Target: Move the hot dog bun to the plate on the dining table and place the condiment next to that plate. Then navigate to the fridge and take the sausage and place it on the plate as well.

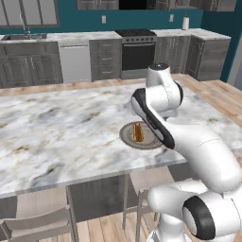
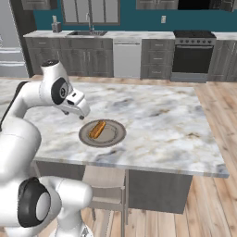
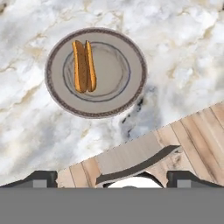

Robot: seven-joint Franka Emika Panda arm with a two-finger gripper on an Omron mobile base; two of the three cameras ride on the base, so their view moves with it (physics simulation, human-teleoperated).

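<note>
Hand view: golden-orange split bun [image 3: 84,65] sits on grey-tan round plate [image 3: 54,89], gripper [image 3: 111,178] wide open and empty — you want the red condiment bottle next, set beside the rim.

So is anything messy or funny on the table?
No, nothing stands out. The bun lies flat on the plate, off to one side, and the table around it has no spills.

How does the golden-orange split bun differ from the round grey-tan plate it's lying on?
The golden-orange split bun is long and narrow; the round grey-tan plate is a wide disc. The bun is plain orange with browner streaks; the plate has a darker rim ring. The bun covers one side of the plate. Both rest on the marble table.
</note>
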